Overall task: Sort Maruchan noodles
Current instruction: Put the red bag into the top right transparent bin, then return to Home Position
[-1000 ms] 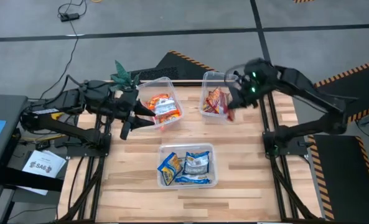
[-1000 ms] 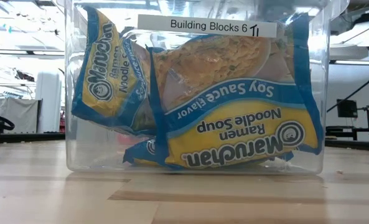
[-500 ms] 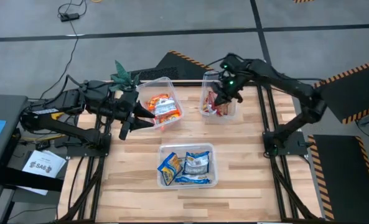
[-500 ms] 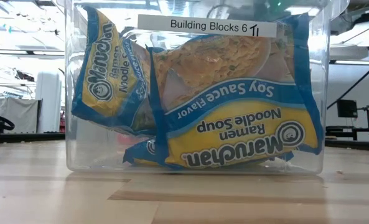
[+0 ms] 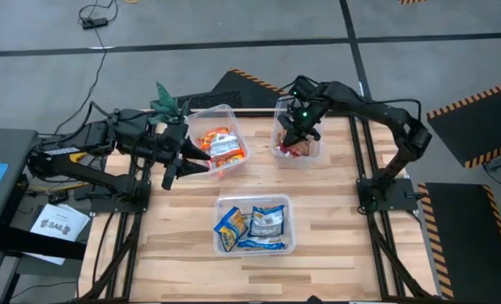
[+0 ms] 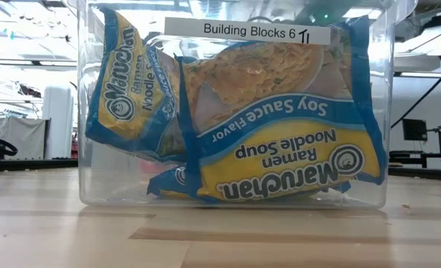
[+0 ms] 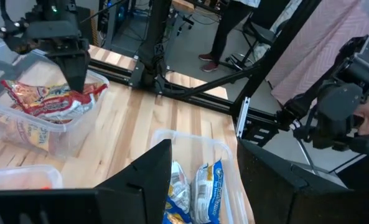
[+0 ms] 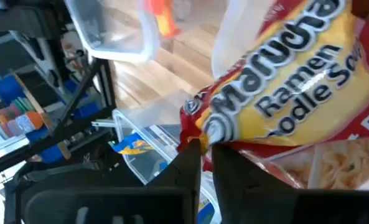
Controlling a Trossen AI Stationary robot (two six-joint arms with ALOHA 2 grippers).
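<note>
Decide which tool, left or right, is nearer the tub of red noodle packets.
Right. The right tool is over the tub of red packets, at a red packet. The left tool waits by the orange-packet tub.
</note>
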